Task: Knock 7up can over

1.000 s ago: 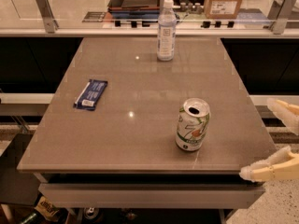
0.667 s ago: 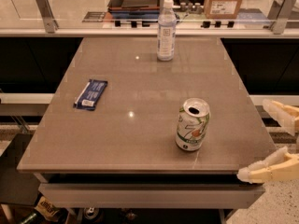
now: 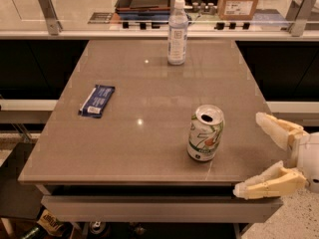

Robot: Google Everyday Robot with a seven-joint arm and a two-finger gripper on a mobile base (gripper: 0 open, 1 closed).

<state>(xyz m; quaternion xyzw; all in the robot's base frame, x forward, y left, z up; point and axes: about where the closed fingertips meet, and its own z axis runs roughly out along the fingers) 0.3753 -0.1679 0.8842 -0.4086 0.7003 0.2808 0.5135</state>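
The gripper (image 3: 247, 154) hangs at the front right corner of the desk (image 3: 149, 148), its two pale fingers (image 3: 273, 129) spread wide apart and pointing in toward the desk top with nothing between them. One finger reaches just over the right edge; the other lies lower, its tip at the front edge near the corner. Beyond that right edge the floor is open, and the desk meets the counter at the back.

Just left of the gripper, near but not touching, the 7up can (image 3: 206, 133) stands upright on the front right part of the desk, its opened top showing. It sits close to the front edge, roughly level with the gap between the fingers.

To the can's left and behind it the surface lies bare for a good stretch. A flat blue packet (image 3: 96, 100) lies well apart toward the left edge. A clear plastic bottle (image 3: 177, 32) with a white cap stands upright by the far edge.
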